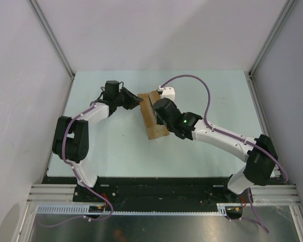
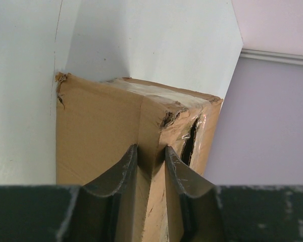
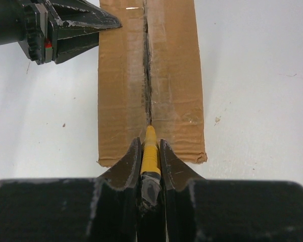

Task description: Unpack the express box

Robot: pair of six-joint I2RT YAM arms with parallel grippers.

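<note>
The express box (image 1: 150,122) is a brown carton lying mid-table, its taped top seam split along most of its length (image 3: 147,75). My right gripper (image 3: 150,142) is shut on a yellow-and-black utility knife (image 3: 150,151). The knife tip touches the seam near the box's near end. In the top view my right gripper (image 1: 161,125) hangs over the box. My left gripper (image 2: 150,149) is shut on the box's far-left corner edge (image 2: 98,126), one finger on each side. It also shows in the top view (image 1: 136,101) and the right wrist view (image 3: 86,25).
The pale green table (image 1: 116,146) is walled by white panels on three sides. The arm bases stand on a black rail (image 1: 151,186) at the near edge. A torn gap (image 2: 190,141) shows at the box's end in the left wrist view.
</note>
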